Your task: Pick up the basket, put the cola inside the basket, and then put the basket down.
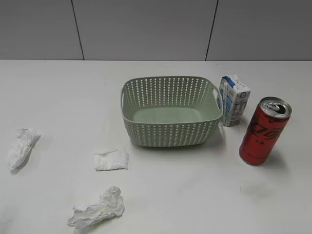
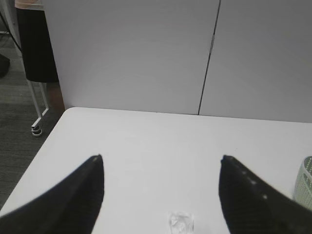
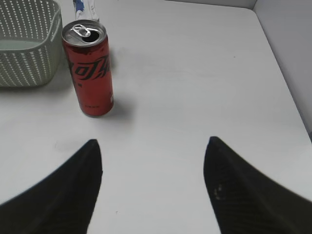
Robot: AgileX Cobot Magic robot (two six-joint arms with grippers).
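The pale green basket [image 1: 170,111] stands empty on the white table, middle of the exterior view. Its corner also shows in the right wrist view [image 3: 27,46] and its edge in the left wrist view [image 2: 304,187]. The red cola can [image 1: 264,130] stands upright to the basket's right, apart from it; it also shows in the right wrist view [image 3: 88,68]. My right gripper [image 3: 153,141] is open and empty, over bare table nearer than the can. My left gripper [image 2: 161,158] is open and empty, above the table's left part. Neither gripper shows in the exterior view.
A blue-and-white carton [image 1: 233,100] stands by the basket's right handle. Crumpled tissues lie at the left [image 1: 20,147], front [image 1: 97,208] and middle [image 1: 111,159]; one shows in the left wrist view [image 2: 181,223]. The table's right edge [image 3: 282,73] and left edge [image 2: 34,156] are near.
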